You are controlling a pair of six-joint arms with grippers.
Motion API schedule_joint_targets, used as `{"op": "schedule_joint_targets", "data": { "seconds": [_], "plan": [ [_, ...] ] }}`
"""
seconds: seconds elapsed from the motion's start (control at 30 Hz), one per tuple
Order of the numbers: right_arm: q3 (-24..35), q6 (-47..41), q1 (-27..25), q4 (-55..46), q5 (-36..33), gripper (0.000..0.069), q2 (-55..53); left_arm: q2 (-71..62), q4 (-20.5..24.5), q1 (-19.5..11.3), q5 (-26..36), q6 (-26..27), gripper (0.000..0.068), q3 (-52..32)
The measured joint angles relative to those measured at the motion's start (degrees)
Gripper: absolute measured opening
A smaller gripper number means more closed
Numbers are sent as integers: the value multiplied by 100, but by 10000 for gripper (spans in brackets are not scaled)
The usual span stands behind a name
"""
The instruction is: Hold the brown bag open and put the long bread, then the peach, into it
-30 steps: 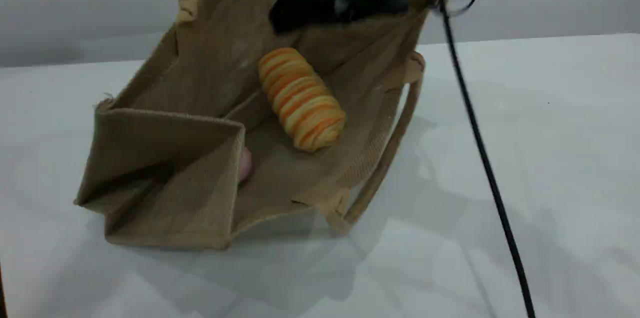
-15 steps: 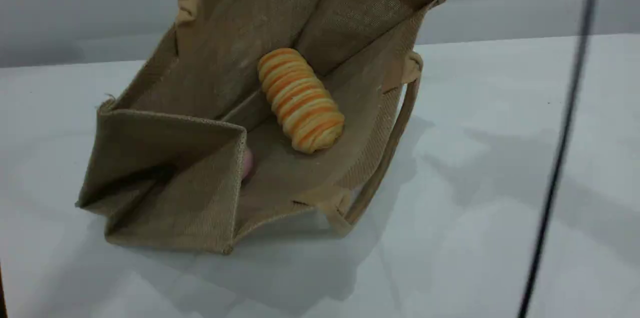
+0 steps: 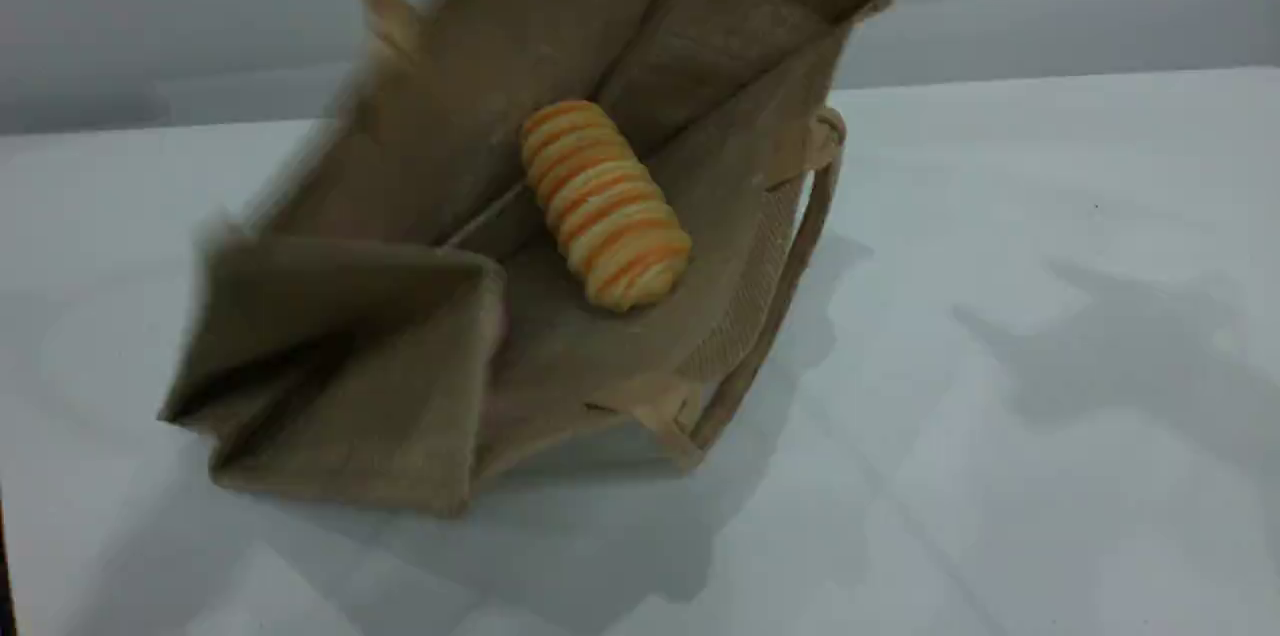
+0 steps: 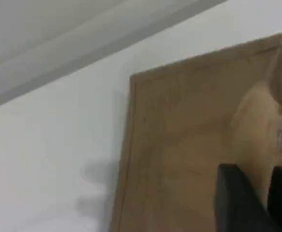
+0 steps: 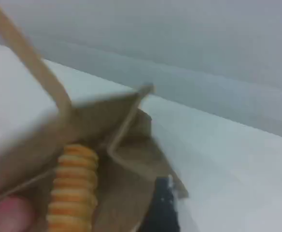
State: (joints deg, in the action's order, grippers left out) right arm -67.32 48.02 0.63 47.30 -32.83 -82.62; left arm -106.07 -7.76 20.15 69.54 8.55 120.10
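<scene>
Black cable gone from scene; tan woven jute bag blurred, swaying, striped long bread and pink peach inside. Left gripper beside beige handle, grip undeterminable; right gripper spread wide, empty.

The black cable has left the scene, and the brown bag has shifted, blurred.
</scene>
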Motion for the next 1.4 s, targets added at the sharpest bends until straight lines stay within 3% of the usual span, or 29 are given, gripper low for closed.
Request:
{"op": "schedule_joint_targets", "data": {
  "seconds": [0.2,0.33,0.47,0.6,0.73,0.87,1.0,1.4],
  "plan": [
    [0,-130,-6,-141,0,584,86,0,5,0,12,0,502,0],
    [0,-235,-6,-310,-100,584,309,0,17,0,30,0,573,0],
    [0,-649,-6,-692,-282,584,669,12,86,0,40,0,580,0],
    [-228,-1302,-6,-1191,-709,584,1118,206,453,0,47,-93,582,0],
    [-769,-2254,-6,-1916,-1522,584,1503,582,776,0,47,-171,582,0],
    [-1289,-3095,-6,-2608,-2377,584,1845,1047,776,0,52,-175,582,0],
    [-1433,-3346,-6,-2733,-2959,584,2315,1605,776,0,52,-175,582,-105],
    [-1428,-3553,0,-2980,-3732,584,4353,3895,776,0,55,-175,583,-2068]
  ]
}}
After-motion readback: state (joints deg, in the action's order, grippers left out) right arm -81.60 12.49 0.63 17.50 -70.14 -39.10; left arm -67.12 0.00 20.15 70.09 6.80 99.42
